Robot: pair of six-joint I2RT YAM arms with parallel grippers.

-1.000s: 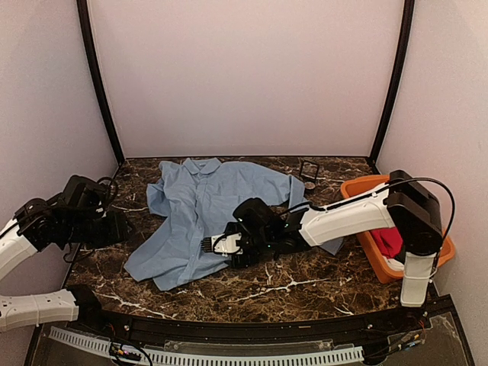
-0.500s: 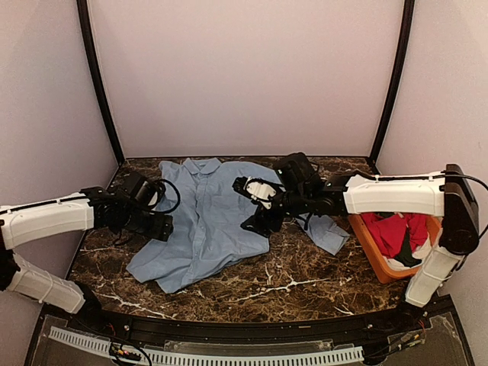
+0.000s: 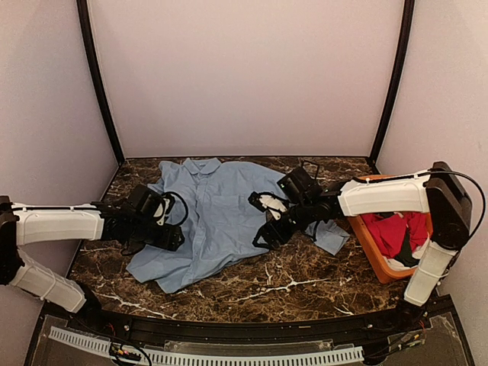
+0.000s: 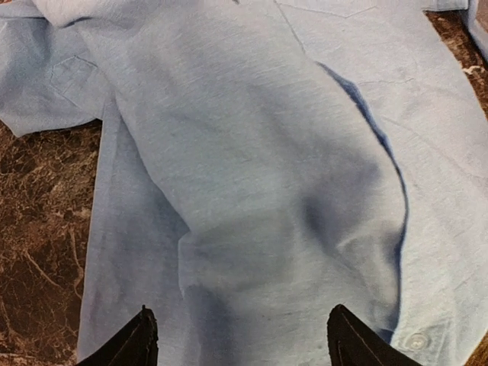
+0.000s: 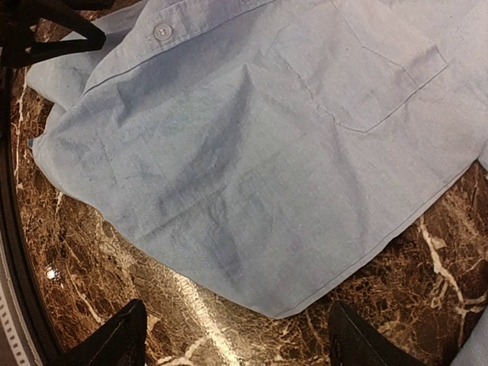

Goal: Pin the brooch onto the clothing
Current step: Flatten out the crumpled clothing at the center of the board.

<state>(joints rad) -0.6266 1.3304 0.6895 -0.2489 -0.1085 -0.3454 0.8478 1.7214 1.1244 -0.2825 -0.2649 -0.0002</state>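
The light blue shirt [image 3: 217,210] lies spread on the marble table, collar to the back. My left gripper [image 3: 174,238] is open and empty, low over the shirt's left side; in the left wrist view [image 4: 244,345] cloth [image 4: 259,168] fills the space between its fingers. My right gripper [image 3: 267,232] is open and empty over the shirt's right front hem; in the right wrist view [image 5: 240,345] the hem [image 5: 290,309] and bare marble lie between its fingers. The chest pocket [image 5: 381,69] shows there. I cannot make out the brooch in any view.
An orange basket [image 3: 379,267] holding a red garment [image 3: 393,232] stands at the right edge, beside the right arm. A small black frame [image 3: 309,166] stands at the back behind the right arm. The enclosure walls close in the back and both sides.
My left gripper has reached right from the table's left edge onto the shirt. My right gripper swung from the lower hem up over the shirt, then came back nearer to the right hem.
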